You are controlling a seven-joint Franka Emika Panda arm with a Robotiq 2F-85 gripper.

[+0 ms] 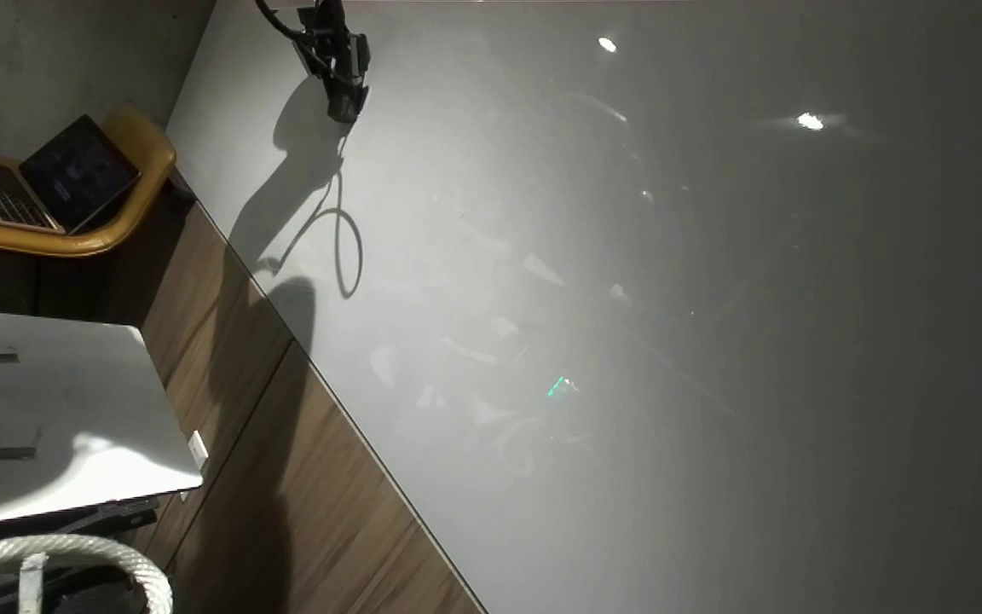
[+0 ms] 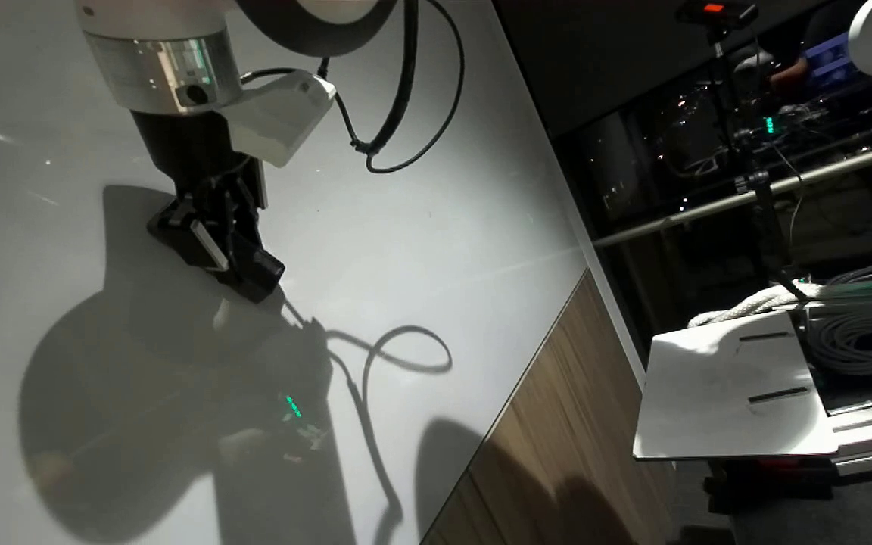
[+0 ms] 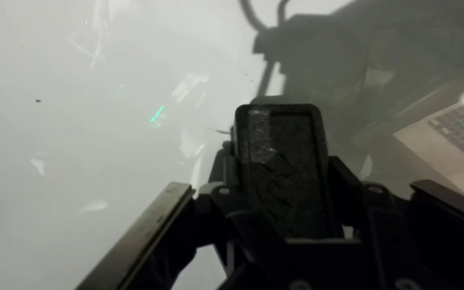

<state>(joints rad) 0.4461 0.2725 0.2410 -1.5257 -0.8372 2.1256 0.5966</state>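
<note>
A black block point(image 3: 282, 161) with rounded corners and a scuffed face stands lengthwise between the fingers of my gripper point(image 3: 283, 175) in the wrist view. The fingers press on its two long sides, so the grip is shut on it. In an exterior view the gripper point(image 2: 216, 227) points down toward a glossy white surface point(image 2: 481, 219), and the dark end of the block point(image 2: 258, 272) sticks out below the fingers. Another exterior view shows the gripper point(image 1: 337, 68) near the top edge. Whether the block touches the white surface point(image 1: 474, 222) I cannot tell.
Wood panels point(image 1: 320, 452) border the white surface. Beyond lie a laptop point(image 1: 82, 175) on a yellow chair point(image 1: 141, 153), a grey plate point(image 1: 56, 401) and a rope point(image 1: 107, 550). Cables point(image 2: 398, 91) loop from the arm. A tripod point(image 2: 746, 151) stands farther off. Smudges, reflections and shadows mark the surface.
</note>
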